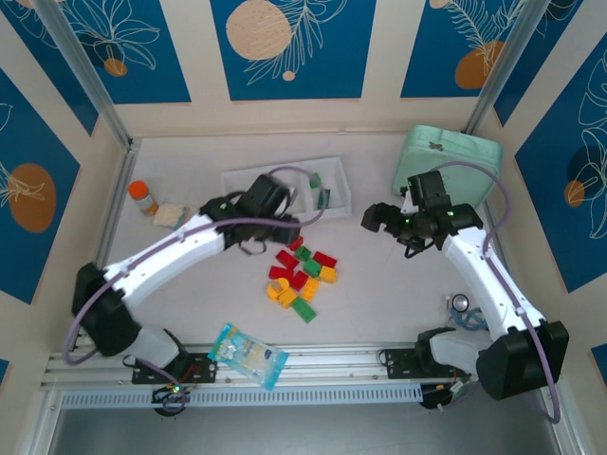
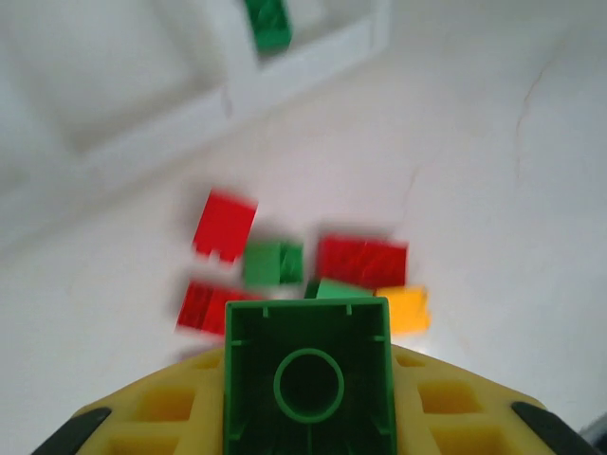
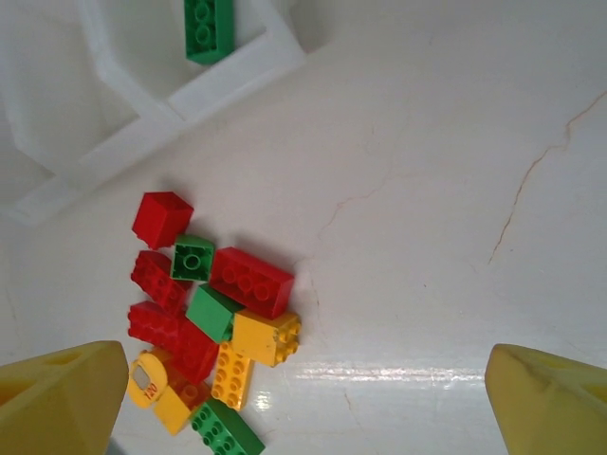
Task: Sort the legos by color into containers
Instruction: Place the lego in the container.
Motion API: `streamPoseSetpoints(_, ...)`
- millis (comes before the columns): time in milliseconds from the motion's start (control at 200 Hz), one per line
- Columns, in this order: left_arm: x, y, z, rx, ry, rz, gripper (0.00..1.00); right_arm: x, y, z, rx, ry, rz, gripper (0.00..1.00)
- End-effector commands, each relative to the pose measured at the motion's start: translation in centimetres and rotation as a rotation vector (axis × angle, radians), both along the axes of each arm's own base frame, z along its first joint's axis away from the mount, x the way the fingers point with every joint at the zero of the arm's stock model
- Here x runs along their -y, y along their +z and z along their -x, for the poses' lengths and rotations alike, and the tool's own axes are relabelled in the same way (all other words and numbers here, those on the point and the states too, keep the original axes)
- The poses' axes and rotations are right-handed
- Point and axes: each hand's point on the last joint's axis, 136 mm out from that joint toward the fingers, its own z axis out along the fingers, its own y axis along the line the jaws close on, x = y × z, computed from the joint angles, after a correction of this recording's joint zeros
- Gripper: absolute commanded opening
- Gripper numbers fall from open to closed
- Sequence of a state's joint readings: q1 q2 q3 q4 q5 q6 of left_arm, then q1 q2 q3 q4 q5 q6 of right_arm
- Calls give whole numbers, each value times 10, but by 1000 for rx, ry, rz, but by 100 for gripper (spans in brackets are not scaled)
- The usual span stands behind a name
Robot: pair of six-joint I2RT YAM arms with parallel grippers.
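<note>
A pile of red, orange-yellow and green legos (image 1: 302,280) lies mid-table, also seen in the right wrist view as the pile (image 3: 213,313). The white containers (image 1: 285,180) stand behind it. Two green bricks lie in the right bin (image 3: 237,71). My left gripper (image 1: 275,216) hovers between pile and bins, shut on a square green brick (image 2: 308,374) whose hollow underside faces the camera between the yellow fingers (image 2: 142,408). My right gripper (image 1: 375,218) hangs open to the right of the pile, with its yellow fingertips (image 3: 57,398) wide apart and nothing between them.
A mint-green case (image 1: 446,161) sits at the back right behind the right arm. A blue-white snack packet (image 1: 248,355) lies at the front edge. An orange bottle (image 1: 143,197) and a beige block (image 1: 171,216) stand at the left. A small round object (image 1: 462,303) lies near the right arm's base.
</note>
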State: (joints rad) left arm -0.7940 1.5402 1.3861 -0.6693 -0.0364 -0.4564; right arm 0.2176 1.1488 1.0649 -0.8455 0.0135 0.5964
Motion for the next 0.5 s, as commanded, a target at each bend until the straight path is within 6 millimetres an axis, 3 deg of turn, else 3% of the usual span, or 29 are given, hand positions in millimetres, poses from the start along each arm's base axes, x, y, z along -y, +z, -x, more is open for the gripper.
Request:
streamPoseSetpoints(0, 31, -1, -40, 60, -42, -48, 11, -6, 12, 15, 10, 7, -69, 97)
streamPoseSetpoints(150, 72, -4, -96, 102, -33, -52, 9, -4, 22, 29, 26, 3, -90, 97)
streamPoseSetpoints(340, 88, -31, -159, 124, 51, -57, 9, 0, 31, 50, 54, -5, -107, 97)
streamPoseSetpoints(495, 95, -52, -185, 139, 53, -56, 10, 3, 36, 62, 60, 5, -100, 97)
